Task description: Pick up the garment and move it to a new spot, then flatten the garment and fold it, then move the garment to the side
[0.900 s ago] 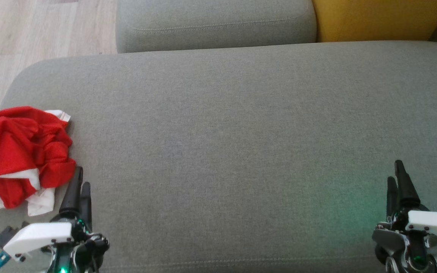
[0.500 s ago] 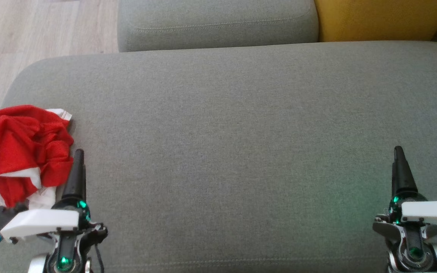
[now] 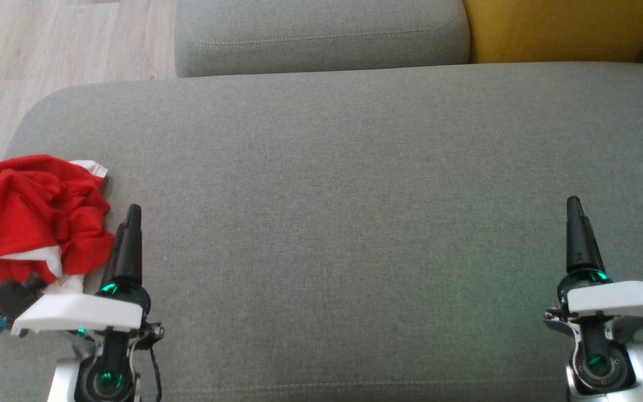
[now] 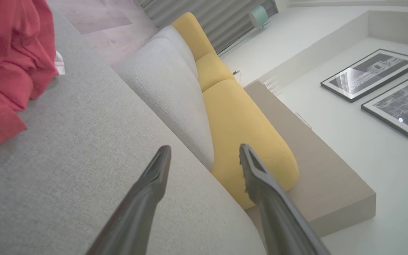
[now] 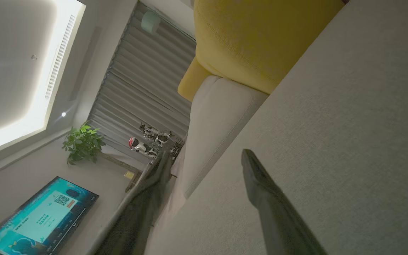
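Just left of the left gripper (image 3: 126, 221) lies the crumpled garment (image 3: 31, 215); the right gripper (image 3: 574, 207) is well apart; both gape empty.

A broad stretch of the sofa seat (image 3: 344, 223) is unobstructed between the left end effector (image 3: 129, 216) and the right end effector (image 3: 572, 204). The seat's left edge is occupied by a crumpled red garment (image 3: 31, 223), just beside the left end effector. The far side is bounded by a grey back cushion (image 3: 321, 33) and a yellow cushion (image 3: 556, 28).
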Controlling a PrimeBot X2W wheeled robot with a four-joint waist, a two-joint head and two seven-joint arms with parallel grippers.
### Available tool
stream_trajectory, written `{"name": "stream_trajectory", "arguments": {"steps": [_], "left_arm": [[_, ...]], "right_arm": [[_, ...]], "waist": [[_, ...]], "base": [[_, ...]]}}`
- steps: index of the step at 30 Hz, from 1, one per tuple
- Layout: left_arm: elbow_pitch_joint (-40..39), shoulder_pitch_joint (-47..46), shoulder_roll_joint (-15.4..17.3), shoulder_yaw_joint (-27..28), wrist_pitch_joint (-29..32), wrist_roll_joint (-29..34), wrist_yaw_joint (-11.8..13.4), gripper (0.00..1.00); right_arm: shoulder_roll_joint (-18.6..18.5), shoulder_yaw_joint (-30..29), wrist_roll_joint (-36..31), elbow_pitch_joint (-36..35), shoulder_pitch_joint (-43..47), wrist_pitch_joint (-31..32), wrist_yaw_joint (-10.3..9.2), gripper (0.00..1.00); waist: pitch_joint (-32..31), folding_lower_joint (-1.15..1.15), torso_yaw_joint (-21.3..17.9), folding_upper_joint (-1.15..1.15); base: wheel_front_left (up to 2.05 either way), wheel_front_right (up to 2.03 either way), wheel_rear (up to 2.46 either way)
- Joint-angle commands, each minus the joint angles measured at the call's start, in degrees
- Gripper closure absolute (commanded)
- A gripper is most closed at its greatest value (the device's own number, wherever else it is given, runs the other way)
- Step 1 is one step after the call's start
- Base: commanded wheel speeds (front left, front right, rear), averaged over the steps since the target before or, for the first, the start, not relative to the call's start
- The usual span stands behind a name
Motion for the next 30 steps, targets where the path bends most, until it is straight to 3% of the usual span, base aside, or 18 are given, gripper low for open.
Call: {"name": "stream_trajectory", "arguments": {"steps": [1, 10, 30], "left_arm": [[-2.6, -3.4, 1.4, 0.3, -0.7, 1.9, -0.2, 0.0], [-3.8, -3.4, 2.4, -1.5, -2.2, 11.4, 0.3, 0.0], [-2.9, -2.6, 4.0, -4.7, -5.4, 25.4, 2.1, 0.0]], "right_arm": [[-1.1, 0.8, -2.1, -2.5, -3.1, -0.8, -0.02, 0.0], [-1.4, 2.4, -12.0, -3.5, -3.1, -1.8, -0.02, 0.0], [-0.9, 4.8, -27.5, -2.3, -2.7, -3.8, -0.03, 0.0]], "waist": [[0.0, 0.0, 0.0, 0.0], [0.1, 0.0, 0.2, 0.0], [0.2, 0.0, 0.5, 0.0]], "base": [[0.0, 0.0, 0.0], [0.0, 0.0, 0.0], [0.0, 0.0, 0.0]]}}
